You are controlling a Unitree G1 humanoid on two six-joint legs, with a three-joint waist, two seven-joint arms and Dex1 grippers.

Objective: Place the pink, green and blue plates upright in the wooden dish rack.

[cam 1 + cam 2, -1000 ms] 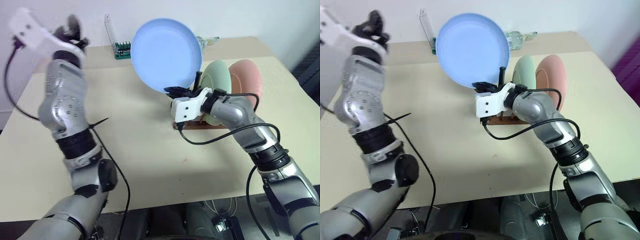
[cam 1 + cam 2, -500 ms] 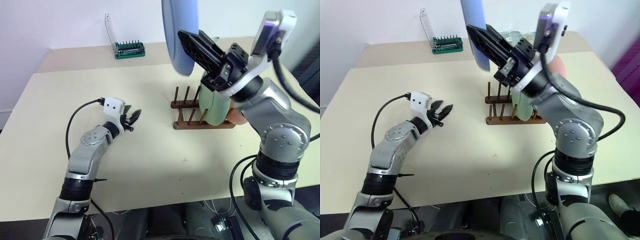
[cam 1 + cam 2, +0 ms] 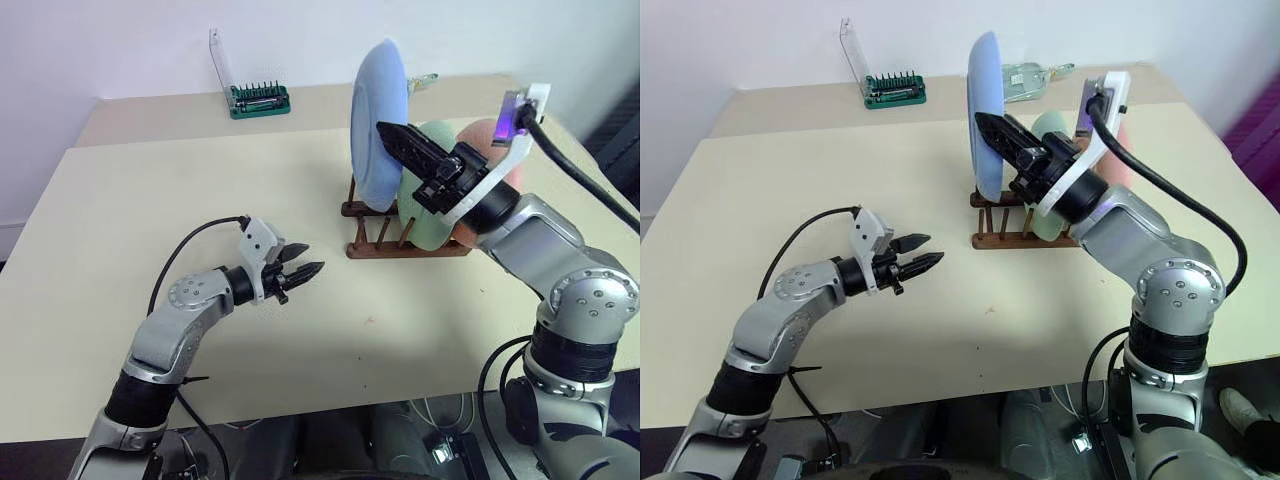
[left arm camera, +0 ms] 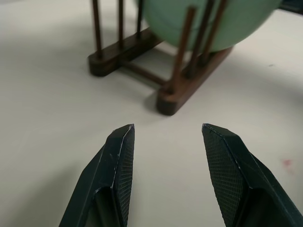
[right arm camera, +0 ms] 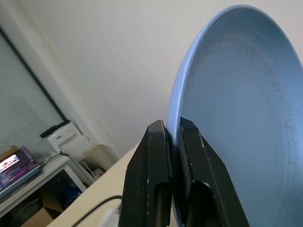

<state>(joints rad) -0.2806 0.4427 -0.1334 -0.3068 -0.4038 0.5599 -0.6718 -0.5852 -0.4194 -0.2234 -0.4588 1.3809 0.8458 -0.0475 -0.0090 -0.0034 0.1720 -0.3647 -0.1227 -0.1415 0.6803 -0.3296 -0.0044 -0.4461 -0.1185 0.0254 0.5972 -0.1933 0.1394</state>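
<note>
I see the right gripper (image 5: 173, 142) pinching the rim of the blue plate (image 3: 379, 125) between its two fingers, which lie close together with only the plate's edge between them. I hold that plate upright, its lower edge still above the pegs at the left end of the wooden dish rack (image 3: 372, 215). The rack stands on the desk (image 3: 180, 190) right of centre, toward the far edge. The green plate (image 3: 425, 205) already stands upright between the pegs just right of the blue one, and the pink plate (image 3: 484, 135) stands upright behind it at the rack's right end, largely hidden by my right arm. My left gripper (image 3: 298, 273) hovers low over the desk's middle, left of the rack and well apart from it, its fingers (image 4: 118, 161) spread to a moderate gap and holding nothing, pointed toward the rack's near rail. A green screwdriver-bit holder (image 3: 259, 98) sits at the desk's far edge, left of the rack, and a clear bottle (image 3: 1030, 74) lies near the far edge behind the blue plate.
</note>
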